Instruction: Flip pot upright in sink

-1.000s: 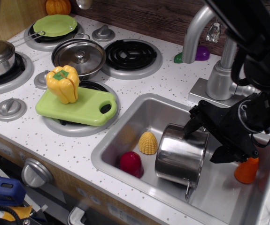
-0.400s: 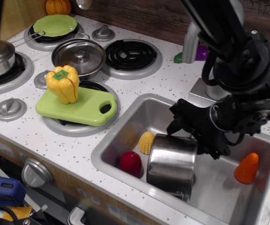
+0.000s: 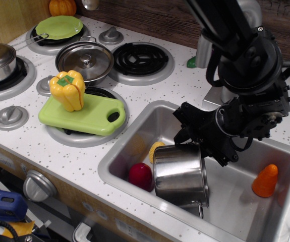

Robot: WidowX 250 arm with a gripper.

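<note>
no text, label, brand, number or sign can be read anywhere in the view.

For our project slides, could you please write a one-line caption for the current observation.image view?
Black gripper grips the rim of the steel pot in the sink, beside toy vegetables.
</note>
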